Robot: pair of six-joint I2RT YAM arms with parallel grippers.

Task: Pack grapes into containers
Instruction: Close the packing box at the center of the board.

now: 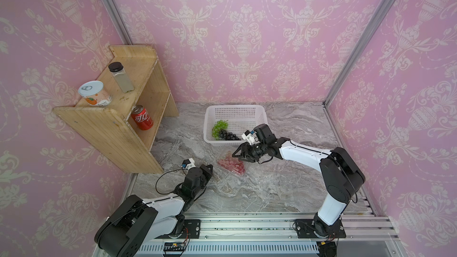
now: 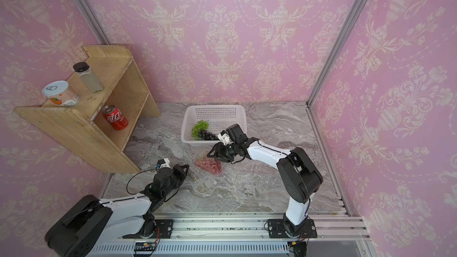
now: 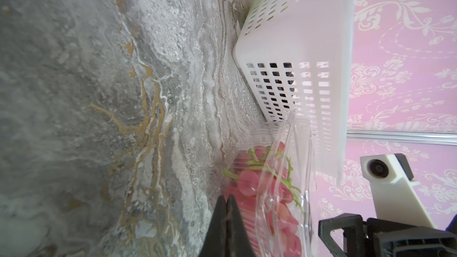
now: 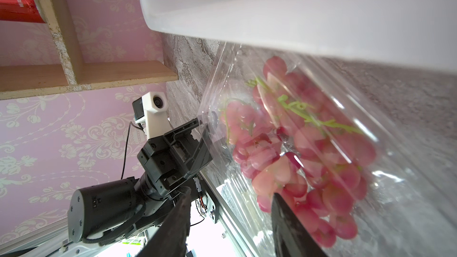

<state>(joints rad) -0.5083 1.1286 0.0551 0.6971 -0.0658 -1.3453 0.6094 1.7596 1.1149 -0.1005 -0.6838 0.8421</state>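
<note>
Nearest the lens, the left arm (image 1: pixel 163 203) is being reached in from the near edge of the marble worktop (image 1: pixel 247 194). The left gripper (image 1: pixel 209 167) is being held with its fingers (image 3: pixel 227 218) pressed together right against the side of the clear punnet (image 1: pixel 243 173). Whether a plastic edge is being pinched cannot be told.

The punnet is lying near the middle of the worktop, just before the near wall of the white perforated basket (image 1: pixel 235 107). Red grapes (image 1: pixel 231 164) are being contained in it under a part-raised clear lid (image 3: pixel 291 124). The right gripper (image 1: pixel 237 155) is being held spread at the punnet's far side, with one finger over the lid and nothing seen between the jaws.

The task is being judged as roughly half done. The red fruit is packed, though its lid is not yet down. The green bunch (image 1: pixel 218 127) and the dark purple bunch (image 1: pixel 228 135) are lying unpacked in the basket's near-left corner.

The number of red bunches is being obscured by glare on the plastic. Only one punnet is being made out with certainty. In both wrist views the punnet and the basket are being cut off at the frame edges.
</note>
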